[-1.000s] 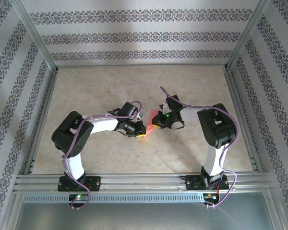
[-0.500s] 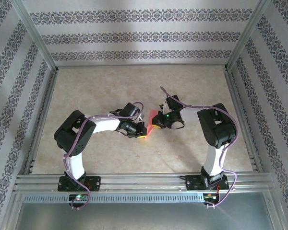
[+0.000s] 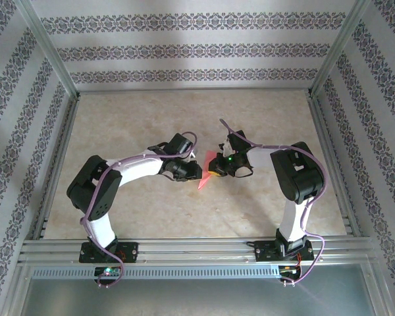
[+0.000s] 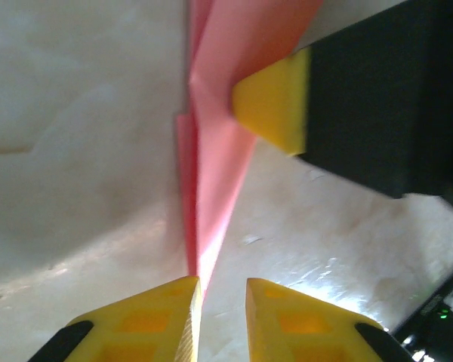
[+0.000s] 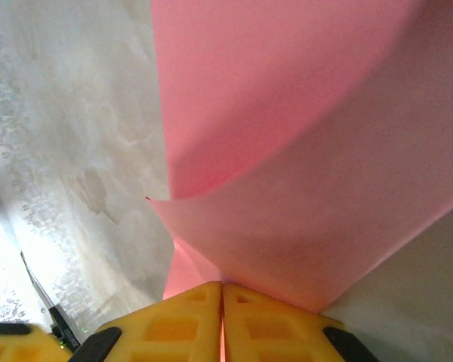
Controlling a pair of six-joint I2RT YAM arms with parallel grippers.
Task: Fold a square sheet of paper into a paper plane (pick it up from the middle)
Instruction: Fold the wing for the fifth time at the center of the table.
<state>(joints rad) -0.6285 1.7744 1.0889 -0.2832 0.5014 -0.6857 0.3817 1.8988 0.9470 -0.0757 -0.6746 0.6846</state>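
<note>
The pink-red square sheet of paper (image 3: pixel 205 176) is folded into a narrow pointed shape and held down on the table's middle. My right gripper (image 5: pixel 223 290) is shut on it, with the sheet (image 5: pixel 309 151) curving away from the pads. In the left wrist view the paper (image 4: pixel 215 158) tapers down to a tip beside the left finger (image 4: pixel 174 313). My left gripper (image 4: pixel 223 290) is open by a narrow gap, and bare table shows between its fingertips. One yellow fingertip of the right gripper (image 4: pixel 272 102) presses on the paper's upper part. From above, the left gripper (image 3: pixel 195 170) and the right gripper (image 3: pixel 214 170) face each other across the paper.
The beige marbled table (image 3: pixel 151 118) is walled by patterned panels and metal posts (image 3: pixel 49 59). An aluminium rail (image 3: pixel 197 249) runs along the near edge, where both arm bases are bolted. Purple cables trail along each arm.
The left gripper's jaws have parted and let the paper's tip go. The left wrist has moved up a little. The right gripper has stayed put, still clamping the paper.
</note>
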